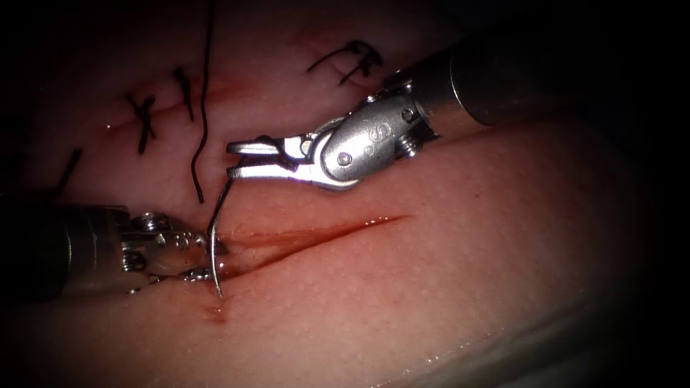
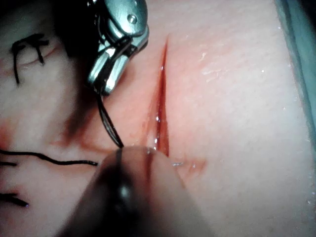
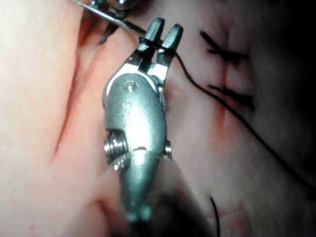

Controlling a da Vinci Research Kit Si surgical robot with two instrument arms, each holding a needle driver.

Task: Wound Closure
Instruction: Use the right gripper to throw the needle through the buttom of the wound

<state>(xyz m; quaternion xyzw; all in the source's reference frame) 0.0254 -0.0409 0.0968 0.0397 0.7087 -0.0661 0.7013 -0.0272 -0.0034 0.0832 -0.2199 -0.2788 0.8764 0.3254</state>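
The tissue (image 1: 467, 287) has an open cut (image 1: 323, 231) lined with red fluid. The curved needle (image 1: 210, 237) stands at the cut's left end. Its body passes over the cut and its tip shows just below the cut. My right tool (image 1: 230, 161) comes in from the upper right and holds the thread near the needle's tail, jaws slightly parted at the tips. My left tool (image 1: 205, 257) lies at the left with its jaws open on either side of the needle's lower curve. Black thread (image 3: 222, 106) trails from the right tool (image 3: 165, 29). The needle (image 2: 109, 123) hangs below the right tool (image 2: 102, 88).
Finished black stitches (image 1: 144, 118) cross a closed wound at the upper left, and another knot (image 1: 356, 61) sits behind the right tool. A loose thread (image 1: 204, 108) hangs down beside the stitches. The tissue's pale edge (image 1: 517, 345) runs along the lower right.
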